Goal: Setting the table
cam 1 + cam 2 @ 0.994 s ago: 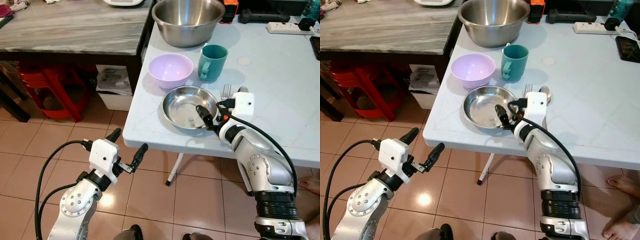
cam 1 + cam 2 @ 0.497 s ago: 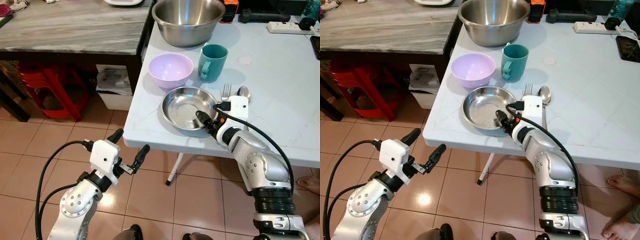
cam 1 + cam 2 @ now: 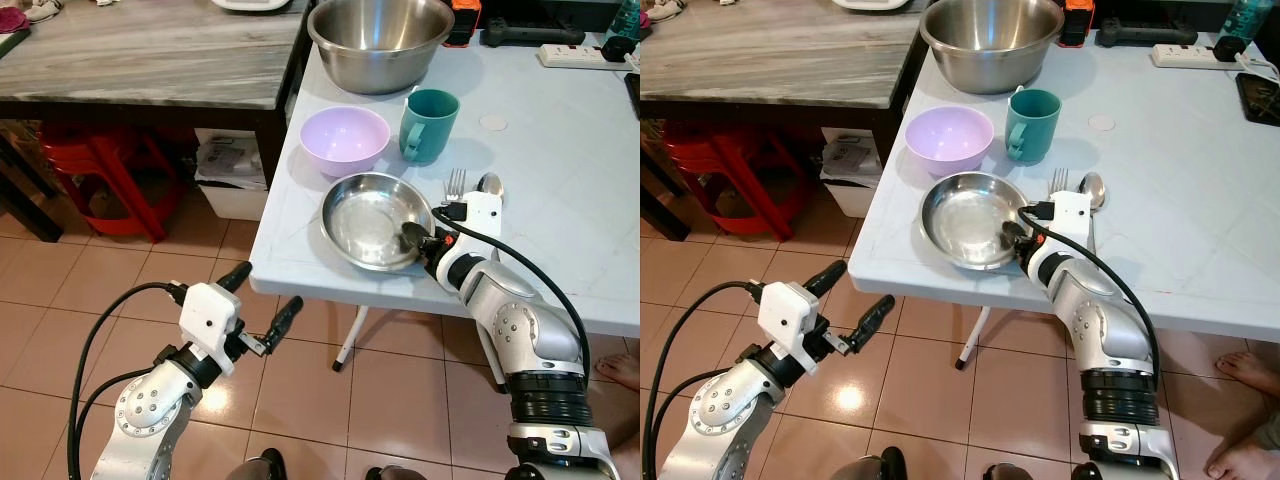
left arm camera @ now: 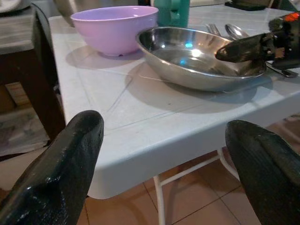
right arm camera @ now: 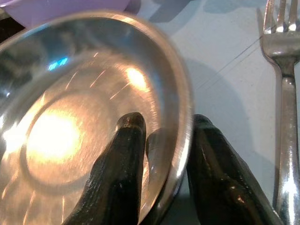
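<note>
A shallow steel plate [image 3: 368, 215] lies near the front edge of the pale table [image 3: 560, 200]. My right gripper [image 3: 415, 238] is shut on the plate's right rim. In the right wrist view one finger [image 5: 124, 159] presses inside the plate [image 5: 61, 117] and the other sits outside the rim. A fork [image 3: 455, 184] and a spoon [image 3: 489, 183] lie just right of the plate. Behind it stand a lilac bowl [image 3: 345, 136] and a teal mug [image 3: 430, 122]. My left gripper [image 3: 262, 293] hangs open over the floor, in front of the table's corner and holding nothing.
A large steel mixing bowl [image 3: 380, 40] stands at the back of the table, with a power strip [image 3: 580, 55] to its right. A wooden counter [image 3: 150, 50] adjoins on the left, red stools [image 3: 100, 170] beneath it. A person's foot [image 3: 1245, 365] rests on the tiles.
My right gripper has come down onto the plate's right rim and closed on it. The plate has shifted slightly left. The left arm has barely moved.
</note>
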Available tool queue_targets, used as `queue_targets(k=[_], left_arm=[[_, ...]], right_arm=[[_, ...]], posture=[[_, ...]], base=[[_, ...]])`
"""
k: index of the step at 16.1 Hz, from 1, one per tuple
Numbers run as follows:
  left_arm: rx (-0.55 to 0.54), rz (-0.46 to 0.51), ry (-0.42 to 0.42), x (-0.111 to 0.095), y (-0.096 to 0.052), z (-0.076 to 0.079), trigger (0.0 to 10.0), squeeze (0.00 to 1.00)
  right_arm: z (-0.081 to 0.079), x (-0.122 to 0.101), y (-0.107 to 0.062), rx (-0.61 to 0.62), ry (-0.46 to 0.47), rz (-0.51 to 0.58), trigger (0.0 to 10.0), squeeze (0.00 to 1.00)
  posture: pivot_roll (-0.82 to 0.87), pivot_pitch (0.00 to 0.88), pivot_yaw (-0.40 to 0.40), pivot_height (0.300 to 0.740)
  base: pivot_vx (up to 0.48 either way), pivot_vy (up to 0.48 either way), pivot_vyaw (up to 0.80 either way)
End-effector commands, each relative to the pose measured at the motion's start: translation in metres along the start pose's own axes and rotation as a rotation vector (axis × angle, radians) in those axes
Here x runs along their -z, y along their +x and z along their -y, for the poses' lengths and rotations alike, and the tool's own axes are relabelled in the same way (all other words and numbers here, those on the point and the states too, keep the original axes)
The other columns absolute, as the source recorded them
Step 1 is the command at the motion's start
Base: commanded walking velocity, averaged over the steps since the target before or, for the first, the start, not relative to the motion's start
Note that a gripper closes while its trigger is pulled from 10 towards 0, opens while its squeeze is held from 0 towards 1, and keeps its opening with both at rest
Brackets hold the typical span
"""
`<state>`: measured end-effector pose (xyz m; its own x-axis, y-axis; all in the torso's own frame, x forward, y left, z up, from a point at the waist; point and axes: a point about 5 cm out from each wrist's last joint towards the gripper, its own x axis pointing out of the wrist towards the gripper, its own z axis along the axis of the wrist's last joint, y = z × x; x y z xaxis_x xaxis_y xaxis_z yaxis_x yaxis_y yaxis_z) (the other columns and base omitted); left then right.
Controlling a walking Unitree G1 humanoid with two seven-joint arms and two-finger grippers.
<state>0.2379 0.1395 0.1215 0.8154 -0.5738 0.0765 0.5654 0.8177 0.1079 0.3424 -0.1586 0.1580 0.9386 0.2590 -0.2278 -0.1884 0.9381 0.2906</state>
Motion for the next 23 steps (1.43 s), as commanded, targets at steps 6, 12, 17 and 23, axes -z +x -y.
queue_targets(k=[6,12,17,23], left_arm=[[0.028,0.008,0.012,-0.001,0.000,0.001,10.0,0.00],[-0.082,-0.009,0.002,0.003,0.001,-0.011,10.0,0.00],[-0.240,-0.019,-0.047,0.008,0.008,-0.032,10.0,0.00],[-0.329,0.012,-0.080,0.004,0.022,-0.049,10.0,0.00]], right_arm=[[0.005,0.004,-0.001,0.055,0.131,-0.024,0.0,0.00],[0.001,0.007,-0.009,0.093,0.176,0.020,0.0,0.00],[-0.010,0.008,-0.024,0.135,0.027,0.145,10.0,0.00],[-0.015,0.009,-0.034,0.158,-0.019,0.206,10.0,0.00]], posture=[[-0.11,0.190,0.061,0.740],[-0.11,0.179,0.059,0.740],[-0.11,0.162,0.054,0.740],[-0.13,0.152,0.062,0.740]], base=[[0.000,0.000,0.00],[0.000,0.000,0.00],[0.000,0.000,0.00],[0.000,0.096,-0.58]])
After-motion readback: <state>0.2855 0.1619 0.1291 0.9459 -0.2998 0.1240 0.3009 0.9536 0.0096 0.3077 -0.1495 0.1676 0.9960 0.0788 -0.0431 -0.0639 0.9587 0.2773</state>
